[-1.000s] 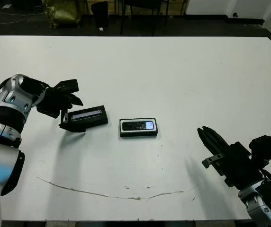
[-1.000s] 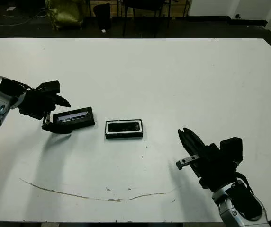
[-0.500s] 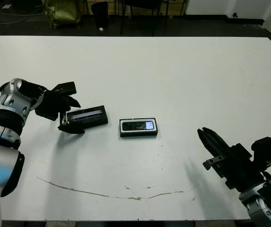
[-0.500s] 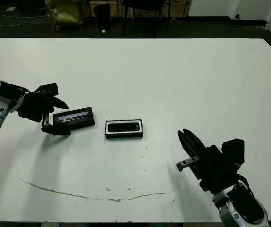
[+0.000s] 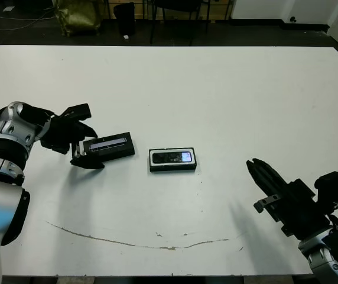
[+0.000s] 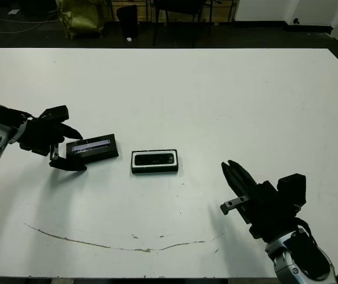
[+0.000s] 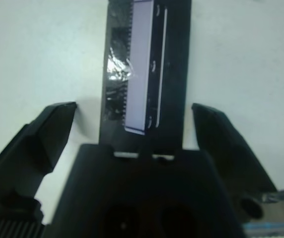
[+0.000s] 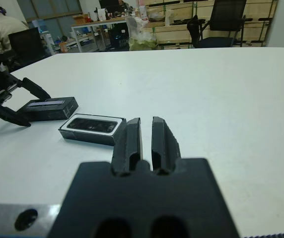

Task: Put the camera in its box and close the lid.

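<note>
Camera (image 5: pixel 172 157): slim glossy bar seated in white-lined box (image 5: pixel 173 168) | lid (image 5: pixel 109 145): flat, pale-striped, straddled untouched by spread left gripper (image 5: pixel 81 139) | right gripper (image 8: pixel 146 136): fingers pressed together, empty, above matte table (image 5: pixel 228 94).

We see a white table (image 5: pixel 216 89) with a thin brownish scuff line (image 5: pixel 127 239) along its near edge. Beyond the far edge: dark floor, a yellow-green bag (image 5: pixel 77 15), black chair legs (image 5: pixel 181 18). In the right wrist view, a seated person (image 8: pixel 0 25), an office chair (image 8: pixel 226 22), wooden shelving (image 8: pixel 177 20).
</note>
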Tool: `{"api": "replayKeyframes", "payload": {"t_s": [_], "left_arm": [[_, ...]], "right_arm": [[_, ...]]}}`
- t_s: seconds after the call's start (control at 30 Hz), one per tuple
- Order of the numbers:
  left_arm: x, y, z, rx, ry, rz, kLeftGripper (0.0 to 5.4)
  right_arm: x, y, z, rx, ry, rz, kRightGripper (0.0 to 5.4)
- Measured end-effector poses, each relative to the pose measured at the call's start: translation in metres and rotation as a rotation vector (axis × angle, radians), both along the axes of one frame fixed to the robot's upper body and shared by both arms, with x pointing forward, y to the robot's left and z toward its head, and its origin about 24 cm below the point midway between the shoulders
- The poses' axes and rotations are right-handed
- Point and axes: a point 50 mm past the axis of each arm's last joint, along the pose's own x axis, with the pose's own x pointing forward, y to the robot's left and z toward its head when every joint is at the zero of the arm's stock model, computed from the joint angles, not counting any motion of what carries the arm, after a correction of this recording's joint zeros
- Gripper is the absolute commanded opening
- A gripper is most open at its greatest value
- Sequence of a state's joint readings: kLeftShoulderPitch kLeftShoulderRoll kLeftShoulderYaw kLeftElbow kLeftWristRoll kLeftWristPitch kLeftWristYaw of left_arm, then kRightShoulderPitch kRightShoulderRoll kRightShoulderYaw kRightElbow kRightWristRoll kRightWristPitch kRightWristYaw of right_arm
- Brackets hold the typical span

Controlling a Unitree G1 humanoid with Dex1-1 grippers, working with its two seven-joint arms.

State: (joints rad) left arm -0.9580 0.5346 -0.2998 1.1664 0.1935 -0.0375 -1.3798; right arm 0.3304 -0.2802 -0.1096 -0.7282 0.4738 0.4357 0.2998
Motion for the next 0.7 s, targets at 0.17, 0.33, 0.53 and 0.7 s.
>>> {"api": "replayKeyframes", "payload": {"t_s": [0.17,0.33,0.53,0.7], "left_arm": [[0.0011,-0.0009,-0.0010,-0.021,0.033,0.057,3.82],[0.0023,-0.0039,0.0021,0.003,0.039,0.022,2.63],[0.0037,-0.0067,0.0058,0.046,0.049,-0.020,2.24],[0.0038,-0.0078,0.0085,0.047,0.065,-0.035,2.24]], "right_arm": [[0.0001,-0.0002,0.0000,-0.003,0.001,-0.003,0.00],[-0.0002,0.0003,0.0009,-0.007,0.008,-0.008,0.00],[0.0002,0.0004,0.0006,-0.007,0.010,-0.006,0.00],[0.0010,0.0004,-0.0016,-0.006,0.016,-0.002,0.00]]}}
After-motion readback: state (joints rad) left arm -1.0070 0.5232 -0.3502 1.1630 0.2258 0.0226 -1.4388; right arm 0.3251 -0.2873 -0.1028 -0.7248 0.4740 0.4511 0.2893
